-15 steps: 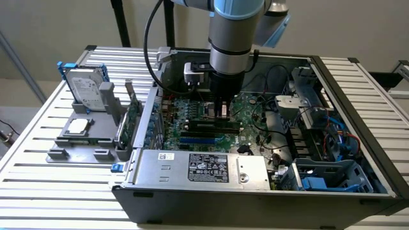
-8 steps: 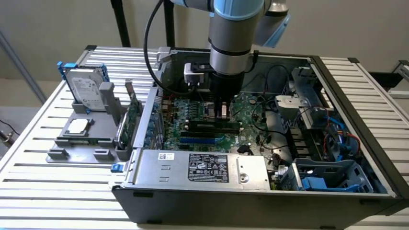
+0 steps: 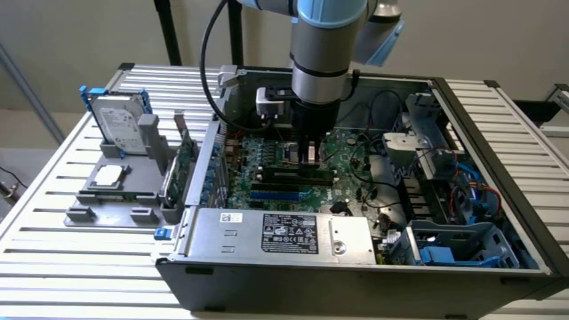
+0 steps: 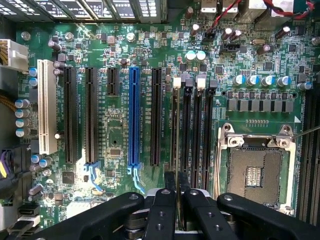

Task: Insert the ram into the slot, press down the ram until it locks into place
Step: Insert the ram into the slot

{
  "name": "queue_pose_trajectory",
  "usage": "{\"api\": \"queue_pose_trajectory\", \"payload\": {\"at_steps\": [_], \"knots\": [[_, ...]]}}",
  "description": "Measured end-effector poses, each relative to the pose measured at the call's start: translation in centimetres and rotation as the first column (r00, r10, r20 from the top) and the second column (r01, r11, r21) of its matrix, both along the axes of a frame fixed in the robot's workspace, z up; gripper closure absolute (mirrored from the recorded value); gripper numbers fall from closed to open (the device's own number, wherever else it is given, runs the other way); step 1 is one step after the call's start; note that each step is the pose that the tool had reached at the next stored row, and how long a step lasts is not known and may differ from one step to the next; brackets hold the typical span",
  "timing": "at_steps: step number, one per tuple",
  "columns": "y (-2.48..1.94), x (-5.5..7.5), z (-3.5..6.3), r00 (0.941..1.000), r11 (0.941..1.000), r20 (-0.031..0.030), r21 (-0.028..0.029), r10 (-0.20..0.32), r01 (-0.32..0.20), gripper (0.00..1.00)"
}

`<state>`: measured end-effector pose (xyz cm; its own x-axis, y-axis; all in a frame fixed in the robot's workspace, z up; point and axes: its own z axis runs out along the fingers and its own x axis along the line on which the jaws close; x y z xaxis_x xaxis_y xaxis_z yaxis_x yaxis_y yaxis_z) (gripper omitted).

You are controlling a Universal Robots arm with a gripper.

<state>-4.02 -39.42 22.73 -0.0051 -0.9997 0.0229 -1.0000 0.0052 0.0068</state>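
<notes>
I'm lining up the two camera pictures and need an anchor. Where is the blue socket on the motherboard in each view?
Exterior view: the blue socket lies between the black memory slots and the silver labelled box.
Wrist view: the blue socket stands among the long black expansion sockets.
Shared landmark: the black memory slots, running parallel to it in both views.

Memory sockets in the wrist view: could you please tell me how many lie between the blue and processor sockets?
4, adjacent: first socket, second socket, third socket, fourth socket nearest the processor socket. None seems hidden.
</notes>
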Motion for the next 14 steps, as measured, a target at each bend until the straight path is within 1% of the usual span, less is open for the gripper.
{"api": "queue_pose_trajectory", "payload": {"at_steps": [9, 11, 12, 13, 14], "knots": [[0.01, 0.00, -0.16, 1.0000, 1.0000, 0.0005, -0.0001, 0.000, 0.000, 0.87], [0.01, 0.00, -0.13, 1.0000, 1.0000, 0.0005, 0.0000, 0.000, 0.000, 0.85], [0.01, 0.00, 0.02, 1.0000, 1.0000, 0.0007, 0.0005, 0.000, 0.000, 0.85], [0.01, 0.00, 0.32, 1.0000, 1.0000, 0.0007, 0.0008, 0.000, 0.000, 0.78], [0.00, -0.01, 0.73, 1.0000, 1.0000, 0.0006, 0.0013, 0.000, 0.000, 0.78]]}}
